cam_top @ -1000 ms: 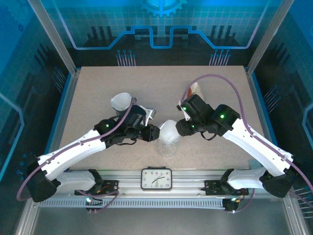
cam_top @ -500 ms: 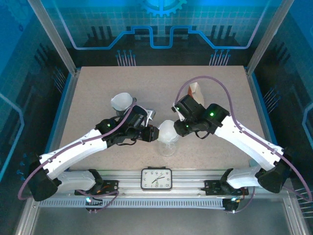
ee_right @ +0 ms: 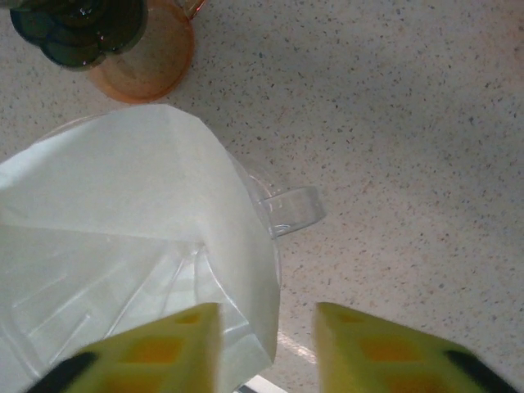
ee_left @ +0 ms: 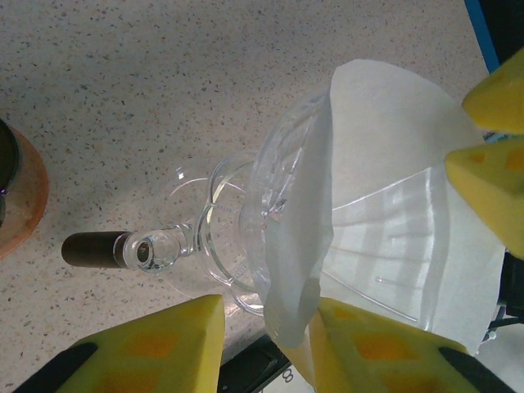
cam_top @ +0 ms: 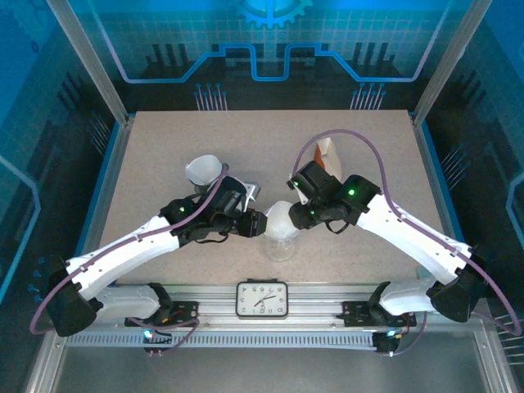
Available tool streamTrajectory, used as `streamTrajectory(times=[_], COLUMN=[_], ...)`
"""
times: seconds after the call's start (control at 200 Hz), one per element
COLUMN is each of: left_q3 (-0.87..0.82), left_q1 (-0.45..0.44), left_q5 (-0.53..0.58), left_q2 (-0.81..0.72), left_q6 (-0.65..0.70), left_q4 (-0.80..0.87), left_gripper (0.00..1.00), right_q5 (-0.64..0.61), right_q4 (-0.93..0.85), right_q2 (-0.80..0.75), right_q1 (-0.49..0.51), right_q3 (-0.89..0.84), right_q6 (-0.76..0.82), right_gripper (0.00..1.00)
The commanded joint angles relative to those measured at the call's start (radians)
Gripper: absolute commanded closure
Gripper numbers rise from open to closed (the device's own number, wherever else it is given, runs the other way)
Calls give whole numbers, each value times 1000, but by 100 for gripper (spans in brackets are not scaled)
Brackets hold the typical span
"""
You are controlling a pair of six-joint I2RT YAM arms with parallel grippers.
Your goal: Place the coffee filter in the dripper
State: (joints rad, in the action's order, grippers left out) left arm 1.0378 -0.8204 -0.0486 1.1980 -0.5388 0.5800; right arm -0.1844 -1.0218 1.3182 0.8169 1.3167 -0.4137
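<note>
The clear glass dripper (cam_top: 281, 242) stands near the table's front middle. The white paper coffee filter (cam_top: 281, 219) sits in its cone, standing up above the rim. My left gripper (cam_top: 260, 223) is at its left side and my right gripper (cam_top: 300, 214) at its right. In the left wrist view the filter (ee_left: 393, 164) lines the ribbed dripper (ee_left: 246, 229). The filter's folded edge hangs between the spread jaws of the left gripper (ee_left: 262, 348), against one pad. In the right wrist view the right gripper (ee_right: 266, 348) is open around the edge of the filter (ee_right: 139, 188), not pinching it.
An orange cup-like thing (ee_right: 147, 61) with a dark top stands to the left of the dripper. A white cone (cam_top: 203, 170) sits at the back left. A brown and white pack (cam_top: 327, 151) lies at the back right. A clock (cam_top: 262, 298) rests on the front rail.
My right arm has swung left and brought its gripper up to the filter's right edge. The left jaws have spread a little. The filter and dripper stay put.
</note>
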Motion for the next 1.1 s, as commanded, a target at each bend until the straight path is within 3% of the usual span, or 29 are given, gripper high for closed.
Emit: streamTrajectory(times=[0.0, 0.305, 0.555, 0.765, 0.866, 1.096], left_q3=[19, 13, 10, 7, -5, -57], left_q1=[-6, -5, -5, -3, 6, 99], left_q5=[16, 22, 23, 19, 3, -159], left_q2=[-13, -17, -17, -33, -64, -107], left_q6=[30, 27, 25, 8, -7, -82], left_q4=[15, 3, 3, -8, -36, -160], left_gripper=[65, 65, 64, 55, 46, 34], right_q5=[-38, -59, -25, -15, -18, -16], right_q4=[19, 3, 32, 49, 47, 48], right_q2=[-49, -59, -68, -57, -50, -49], right_q1=[-4, -4, 0, 7, 11, 14], right_q3=[39, -26, -83, -85, -83, -78], right_q6=[-18, -111, -126, -129, -129, -129], right_gripper=[51, 47, 53, 54, 54, 53])
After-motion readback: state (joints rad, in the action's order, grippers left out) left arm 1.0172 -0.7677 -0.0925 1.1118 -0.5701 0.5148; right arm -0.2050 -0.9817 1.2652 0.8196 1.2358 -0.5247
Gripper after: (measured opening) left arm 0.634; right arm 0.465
